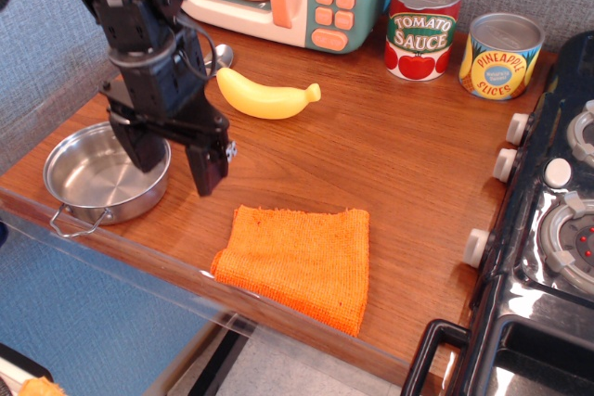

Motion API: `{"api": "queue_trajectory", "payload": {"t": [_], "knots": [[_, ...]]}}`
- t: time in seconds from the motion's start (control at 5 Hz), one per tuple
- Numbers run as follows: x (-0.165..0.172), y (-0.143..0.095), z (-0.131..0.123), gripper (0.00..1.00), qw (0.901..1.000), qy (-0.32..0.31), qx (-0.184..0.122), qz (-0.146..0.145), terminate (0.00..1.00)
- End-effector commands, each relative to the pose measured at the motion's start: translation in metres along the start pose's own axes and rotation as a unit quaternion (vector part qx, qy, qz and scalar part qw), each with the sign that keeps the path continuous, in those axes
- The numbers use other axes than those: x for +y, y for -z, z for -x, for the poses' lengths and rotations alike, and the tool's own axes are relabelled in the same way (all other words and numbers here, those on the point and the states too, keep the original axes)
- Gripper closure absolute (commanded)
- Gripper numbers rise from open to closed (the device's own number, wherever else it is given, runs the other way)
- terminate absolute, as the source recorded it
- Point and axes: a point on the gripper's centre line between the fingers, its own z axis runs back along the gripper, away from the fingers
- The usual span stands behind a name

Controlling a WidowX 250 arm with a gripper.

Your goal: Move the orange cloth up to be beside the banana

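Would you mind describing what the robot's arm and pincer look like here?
The arm is matte black throughout, built from blocky, boxy segments. Thin black cables loop along its right side. The pincer has two flat, black, tapering fingers fixed to a crossbar, with a small silvery screw head showing on one of them. No coloured markings are legible.

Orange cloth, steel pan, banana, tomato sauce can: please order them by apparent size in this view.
1. orange cloth
2. steel pan, partly hidden by the gripper
3. tomato sauce can
4. banana
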Motion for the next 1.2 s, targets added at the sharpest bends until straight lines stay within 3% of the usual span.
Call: {"api": "queue_trajectory", "payload": {"t": [0.0, 0.6, 1.0], "knots": [[-0.041, 0.009, 0.003, 0.00, 0.9990, 0.045, -0.002, -0.002, 0.00], [-0.083, 0.020, -0.013, 0.00, 0.9982, 0.059, -0.006, 0.008, 0.00], [-0.088, 0.047, -0.011, 0.00, 0.9988, 0.047, 0.012, -0.002, 0.00]]}}
